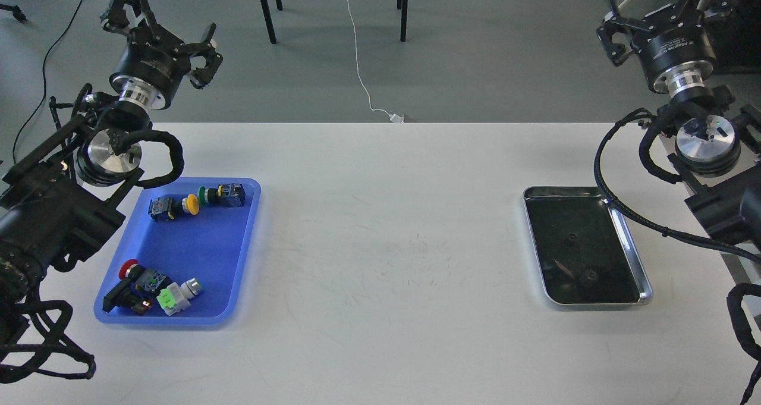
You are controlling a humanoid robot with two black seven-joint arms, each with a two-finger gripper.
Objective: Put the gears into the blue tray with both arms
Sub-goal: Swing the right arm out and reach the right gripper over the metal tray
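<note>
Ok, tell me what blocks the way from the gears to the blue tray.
Nothing visible does. I see no gears; the silver tray is empty, and the white table between it and the blue tray is bare. Switches already fill the blue tray's far and near ends; its middle is free.

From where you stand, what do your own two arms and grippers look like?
Both arms are black with round silver joint caps and ribbed black cable hoses looping alongside. The left gripper and right gripper are black, with dark fingers on a drum-shaped black wrist and a silver collar. The right wrist carries small white lettering, too small to read.
</note>
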